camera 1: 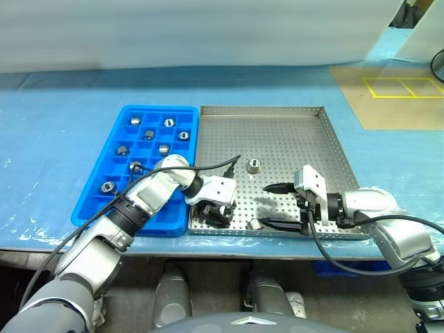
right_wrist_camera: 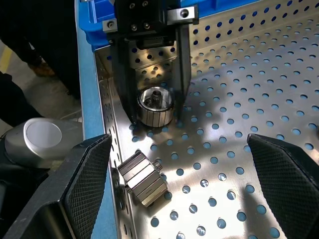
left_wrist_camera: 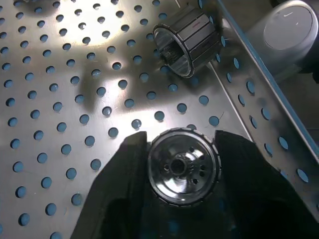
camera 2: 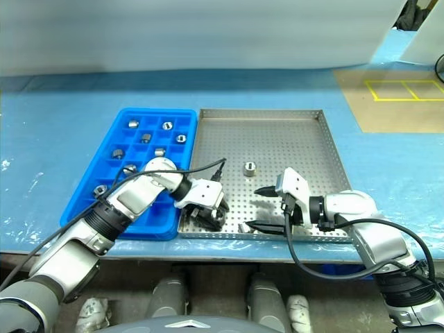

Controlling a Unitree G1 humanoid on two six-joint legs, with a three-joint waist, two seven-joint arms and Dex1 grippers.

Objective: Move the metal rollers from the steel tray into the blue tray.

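One metal roller (right_wrist_camera: pixel 155 105) sits upright on the perforated floor at the near left corner of the steel tray (camera 1: pixel 326 149), and the left gripper (left_wrist_camera: pixel 182 174) has its two black fingers (left_wrist_camera: pixel 127 179) closed against the roller's ribbed sides. The roller rests on the tray floor; whether it is lifted at all cannot be told.

A second roller (right_wrist_camera: pixel 142 178) lies on its side just beside the gripped one, close against the tray's near rim. A third roller (camera 1: pixel 254 165) stands alone near the middle of the steel tray, well apart from both grippers.

The right gripper (camera 1: pixel 277 205) is over the near part of the steel tray, pointing toward the left gripper. Its fingers (right_wrist_camera: pixel 284 174) stand wide apart and hold nothing; the lying roller is between the two fingertips in the right wrist view, but neither pad touches it.

The blue tray (camera 1: pixel 182 114) lies directly against the left side of the steel tray. Several rollers already occupy separate compartments of it: eight can be counted, among them one (camera 1: pixel 136 121) in the far row and one (camera 1: pixel 107 186) nearer the front. Other compartments are hidden by the left arm.

Both trays rest on a pale blue table covering (camera 1: pixel 55 132).
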